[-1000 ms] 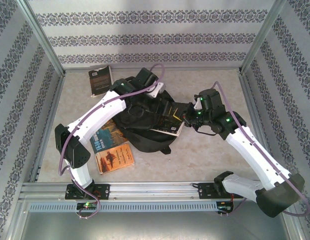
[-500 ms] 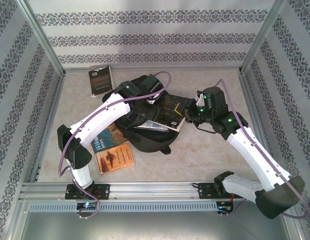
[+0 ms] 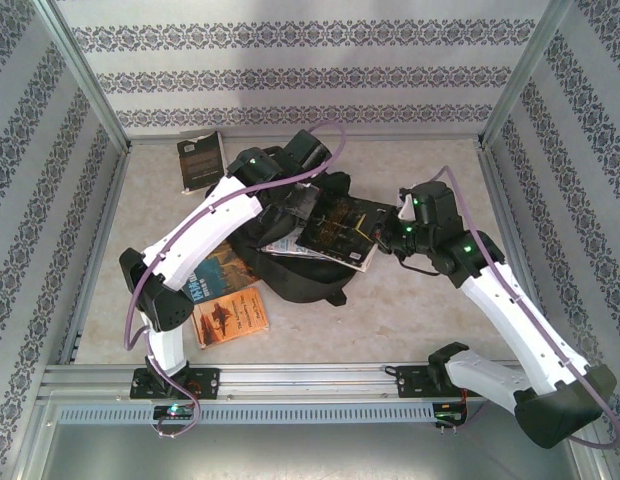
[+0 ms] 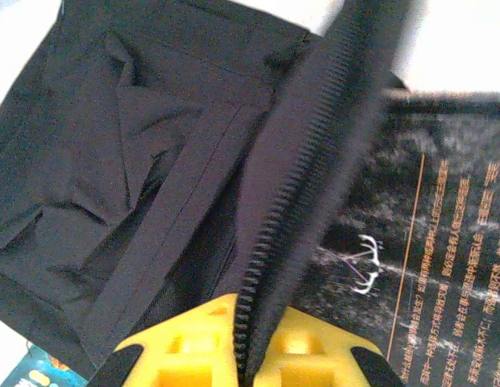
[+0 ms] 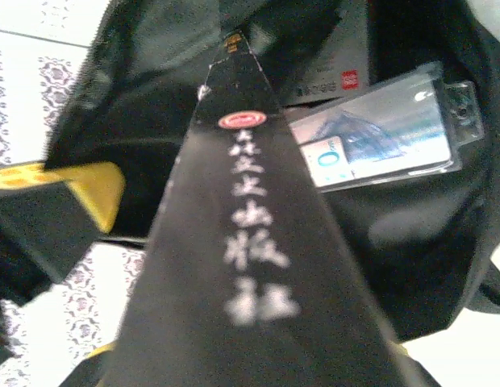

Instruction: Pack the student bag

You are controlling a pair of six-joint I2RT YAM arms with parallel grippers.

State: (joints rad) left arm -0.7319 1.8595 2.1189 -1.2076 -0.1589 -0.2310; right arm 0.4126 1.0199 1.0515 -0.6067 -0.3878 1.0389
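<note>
Left gripper [image 4: 247, 343] has just clenched on the zipper edge [image 4: 290, 201] of the student bag [image 3: 295, 278], lifting open its mouth; the bag lies mid-table between the arms. Right gripper [image 3: 384, 232] grasps the black book [image 3: 338, 228] by its spine. Within the last second we see that book tip up, uncovering a pale book [image 3: 288, 246] already inside; we judge insertion under way.

A lab-style robot test cell; an aluminium frame [image 3: 88, 85] boxes in a marble-look table [image 3: 410, 300]; flat panels covered in patterned wallpaper [image 3: 300, 75] serve as walls on three sides; two white-and-black arms [image 3: 205, 225] stand on a metal rail [image 3: 310, 378] at the near edge.
</note>
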